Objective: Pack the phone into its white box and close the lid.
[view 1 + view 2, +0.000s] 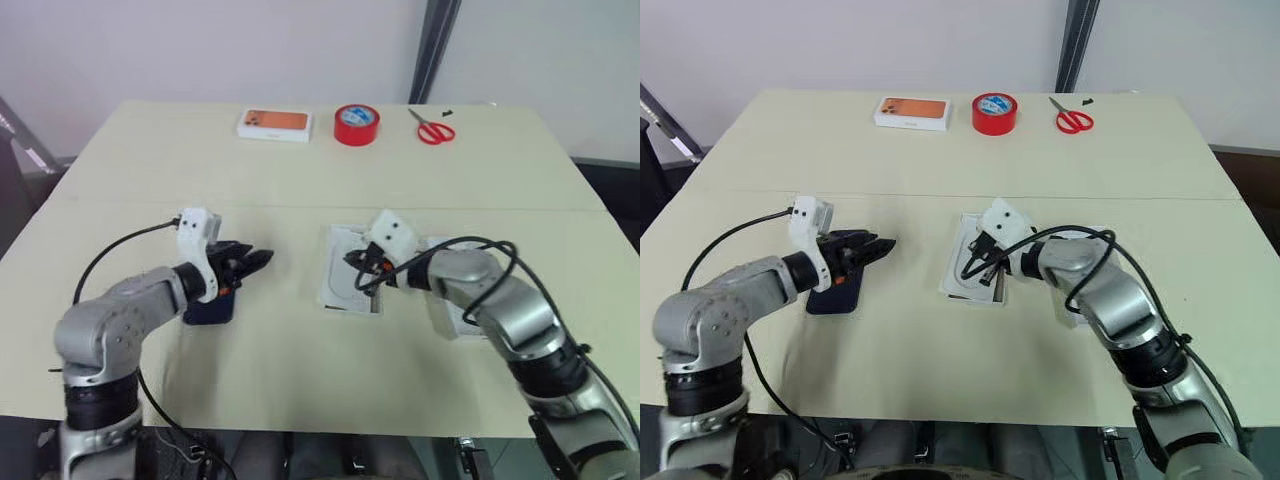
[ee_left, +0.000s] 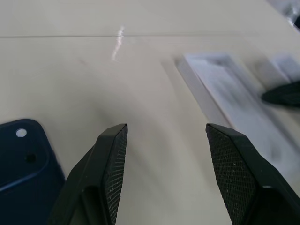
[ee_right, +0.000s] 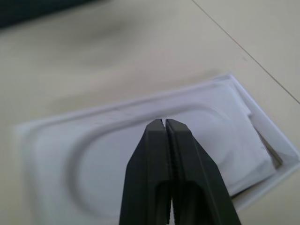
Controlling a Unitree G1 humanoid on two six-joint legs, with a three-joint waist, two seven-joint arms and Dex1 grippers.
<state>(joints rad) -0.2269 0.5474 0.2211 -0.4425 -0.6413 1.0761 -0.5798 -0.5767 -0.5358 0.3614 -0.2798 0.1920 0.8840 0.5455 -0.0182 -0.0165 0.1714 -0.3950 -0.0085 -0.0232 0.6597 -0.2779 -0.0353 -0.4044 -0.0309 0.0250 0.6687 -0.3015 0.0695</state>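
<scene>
Right end effector (image 1: 980,262) clenched, fingers pressed together, nothing between them, tips over the flat white insert with the oval recess (image 3: 140,154). That insert sits in a white rectangular tray (image 1: 975,268) near tabletop centre. Cannot tell from these views whether this tray is the white box or the lid. A second white tray (image 1: 452,300) lies just right of it, mostly hidden under the right forearm; which part it is, cannot tell either.

Left end effector (image 1: 252,260) released, fingers (image 2: 110,164) spread apart with bare tabletop between them, holding nothing. It hangs above the tabletop, pointing right toward the centre tray, well apart from it. The phone (image 1: 836,292) lies flat on the tabletop directly below and behind the left end effector, dark navy, back side up with camera cluster showing in left wrist view (image 2: 26,154). Phone not in any tray, not gripped, apart from the fingers. Phone is left of the centre tray, a stretch of bare tabletop between them.

Tabletop (image 1: 290,350) pale cream, matte, a seam line running across it left to right behind both arms. Along far edge: closed white box with orange picture top (image 1: 274,124), red tape roll (image 1: 356,124), red-handled scissors (image 1: 433,129), in a row left to right, all well apart from both arms. Plain pale wall behind (image 1: 250,45), a dark vertical post (image 1: 435,45) at upper right.
</scene>
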